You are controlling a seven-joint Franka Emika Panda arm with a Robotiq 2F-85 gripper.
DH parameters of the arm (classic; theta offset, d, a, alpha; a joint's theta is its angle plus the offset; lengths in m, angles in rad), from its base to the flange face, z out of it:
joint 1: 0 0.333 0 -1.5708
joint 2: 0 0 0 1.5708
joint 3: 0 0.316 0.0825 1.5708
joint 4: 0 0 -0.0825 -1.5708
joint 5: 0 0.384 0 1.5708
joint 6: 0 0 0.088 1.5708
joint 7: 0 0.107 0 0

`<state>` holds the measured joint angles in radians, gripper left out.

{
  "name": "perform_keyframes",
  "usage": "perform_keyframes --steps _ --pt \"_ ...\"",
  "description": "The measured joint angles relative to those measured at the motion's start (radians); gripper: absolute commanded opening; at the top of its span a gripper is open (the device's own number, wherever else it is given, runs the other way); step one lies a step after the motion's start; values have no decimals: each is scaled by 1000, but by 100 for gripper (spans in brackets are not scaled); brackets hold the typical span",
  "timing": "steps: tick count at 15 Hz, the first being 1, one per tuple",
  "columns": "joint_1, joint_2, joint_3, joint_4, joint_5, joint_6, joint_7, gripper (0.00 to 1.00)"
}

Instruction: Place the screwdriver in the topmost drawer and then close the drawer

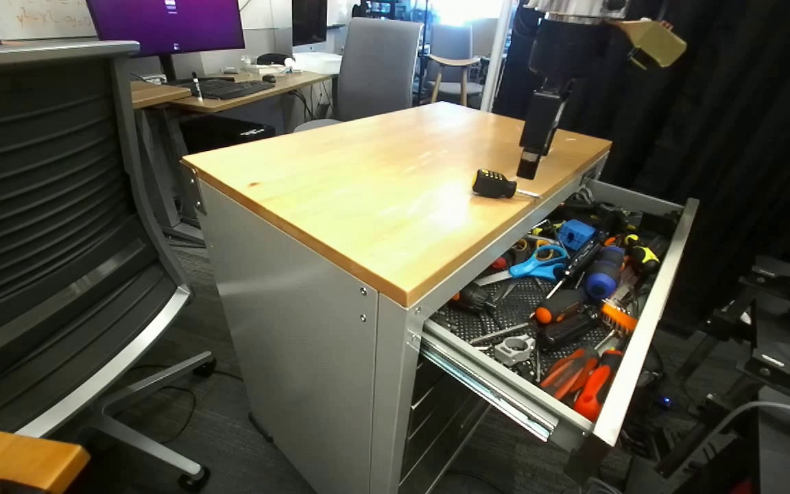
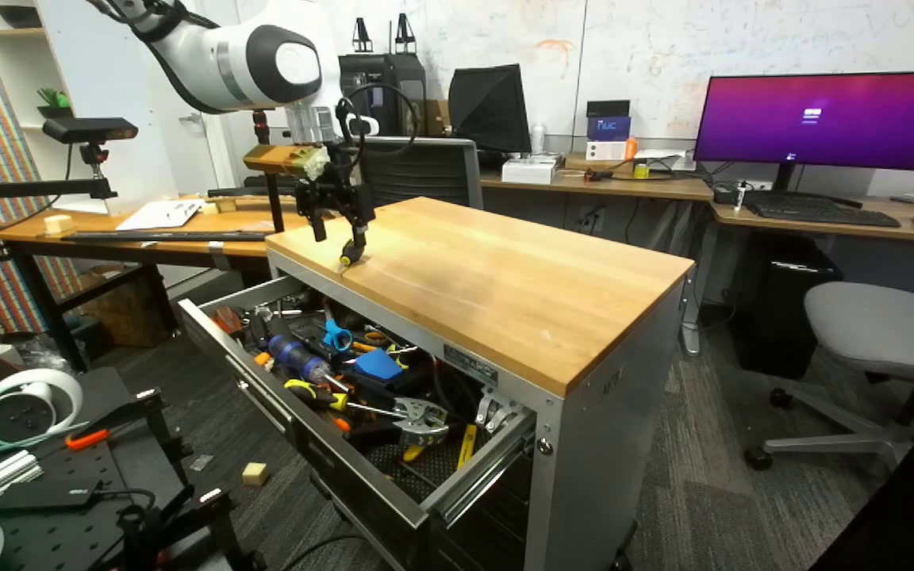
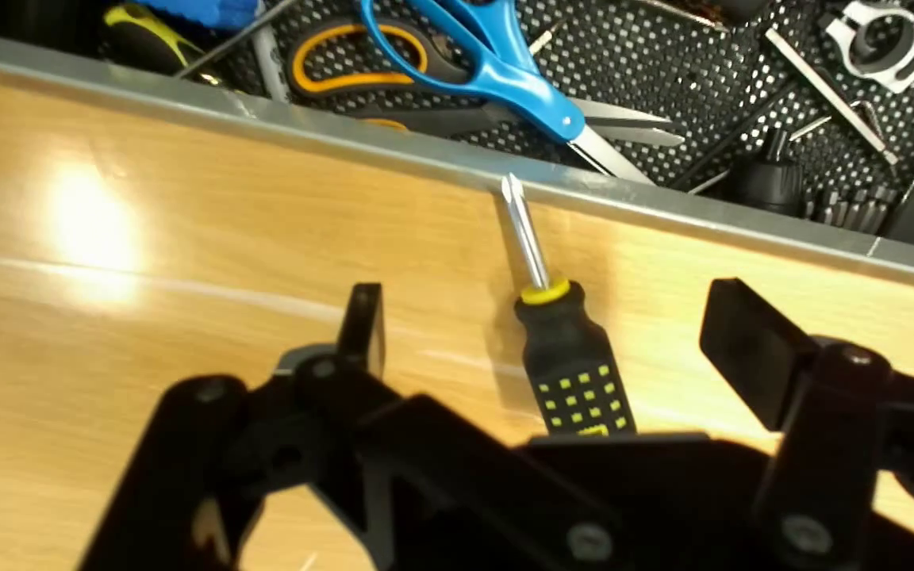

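In an exterior view: chair (image 1: 45, 206) left of cabinet (image 1: 292, 295); monitor (image 1: 175, 27) on desk (image 1: 299, 80), far left. Screwdriver (image 3: 556, 325) lies on wooden top (image 1: 340, 171), right side, tip toward top drawer (image 1: 650, 315); grey metal edge (image 3: 441, 159) in between. Gripper (image 3: 552, 337) over screwdriver, fingers apart on either side, nothing clamped. Drawer pulled out to right, crowded: blue scissors (image 1: 524, 269) mid, red-handled tools (image 1: 592, 393) near end, blue-handled tool (image 1: 604, 274) right of scissors.

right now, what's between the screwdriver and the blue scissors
In the wrist view, a grey metal strip along the edge of the tabletop runs between the screwdriver and the scissors.
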<state>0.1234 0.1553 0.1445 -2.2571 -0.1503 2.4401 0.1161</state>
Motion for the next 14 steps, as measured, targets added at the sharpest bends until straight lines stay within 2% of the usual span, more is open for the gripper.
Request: perform_keyframes --steps 2,3,4,12,14 --pt "8 47 0 44 0 0 -2 100" --pt "10 67 0 60 0 0 -4 75" --pt "11 86 0 74 0 0 -6 74" --pt "21 133 -1 113 -3 4 -16 11" --pt "21 133 -2 113 -1 4 -18 15"
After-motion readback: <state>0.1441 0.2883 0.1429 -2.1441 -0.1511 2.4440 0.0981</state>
